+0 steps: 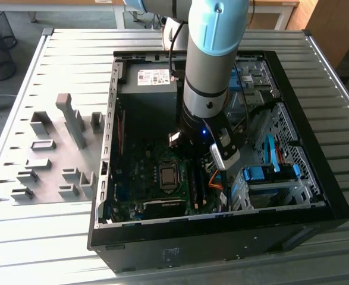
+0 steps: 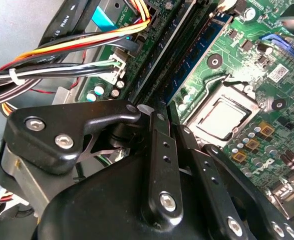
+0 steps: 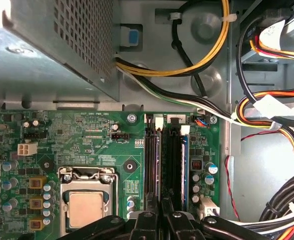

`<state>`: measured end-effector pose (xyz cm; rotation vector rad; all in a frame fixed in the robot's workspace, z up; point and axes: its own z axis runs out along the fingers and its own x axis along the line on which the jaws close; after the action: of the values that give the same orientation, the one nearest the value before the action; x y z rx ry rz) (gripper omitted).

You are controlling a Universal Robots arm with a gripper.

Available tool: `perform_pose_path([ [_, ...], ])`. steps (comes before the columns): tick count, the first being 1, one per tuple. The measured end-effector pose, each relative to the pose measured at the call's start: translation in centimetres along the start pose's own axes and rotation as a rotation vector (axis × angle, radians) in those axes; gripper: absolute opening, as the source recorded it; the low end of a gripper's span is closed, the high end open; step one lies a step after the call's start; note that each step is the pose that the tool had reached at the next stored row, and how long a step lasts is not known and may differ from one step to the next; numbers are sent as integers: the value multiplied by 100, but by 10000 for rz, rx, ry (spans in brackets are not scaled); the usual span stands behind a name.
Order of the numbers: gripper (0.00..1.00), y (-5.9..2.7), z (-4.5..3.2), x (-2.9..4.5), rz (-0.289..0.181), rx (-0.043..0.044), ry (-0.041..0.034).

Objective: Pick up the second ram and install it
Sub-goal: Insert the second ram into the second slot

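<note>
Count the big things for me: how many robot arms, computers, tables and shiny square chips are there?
Robot arm: 1
Computer: 1
Table: 1
Shiny square chip: 1
Total: 4

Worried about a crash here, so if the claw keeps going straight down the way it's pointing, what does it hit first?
Most likely the memory slots on the motherboard, beside the processor socket. The claw sits right over them in the first wrist view; how near is unclear.
</note>
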<state>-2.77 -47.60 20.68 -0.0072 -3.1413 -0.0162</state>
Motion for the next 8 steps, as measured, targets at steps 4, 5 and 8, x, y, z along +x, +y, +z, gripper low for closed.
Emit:
perform_pose_path([
  [4,14,0,2,0,0,-2,-1],
  [5,14,0,2,0,0,-2,-1],
  [8,21,0,3,0,0,-3,-1],
])
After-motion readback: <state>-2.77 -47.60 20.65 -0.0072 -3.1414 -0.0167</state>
